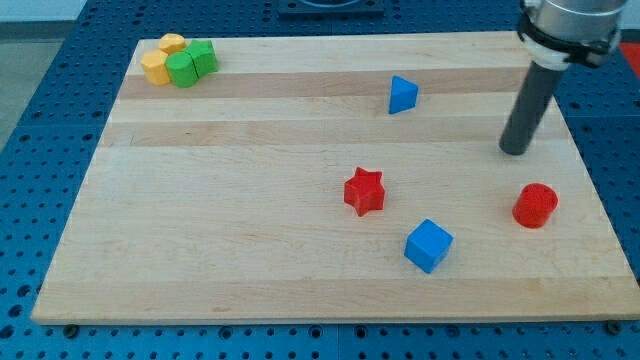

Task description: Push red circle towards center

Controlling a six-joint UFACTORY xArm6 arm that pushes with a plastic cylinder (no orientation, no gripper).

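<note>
My tip (515, 151), the lower end of a straight, smooth dark rod, rests on the board at the view's right, touching no block and holding nothing, since a bare rod has nothing to close. We see the rod's upper end meet a pale, banded housing that is cut off by the view's top edge, so the rest of the arm is hidden from us.

Below my tip and slightly to the view's right, clearly apart from it, stands the red circle (535, 205), a short matte cylinder near the board's right edge. To the view's left of it lie the blue cube (429, 245), turned at an angle, and above that the red star (364, 191), close to the board's middle. The blue triangle (402, 95) sits toward the view's top.

In the top left corner 4 blocks huddle together, touching: 2 yellow blocks (163, 58) and 2 green blocks (192, 63); we cannot make out their exact shapes.

The wooden board (220, 230) is pale, with long grain bands, and lies on a blue perforated surface (40, 130)
</note>
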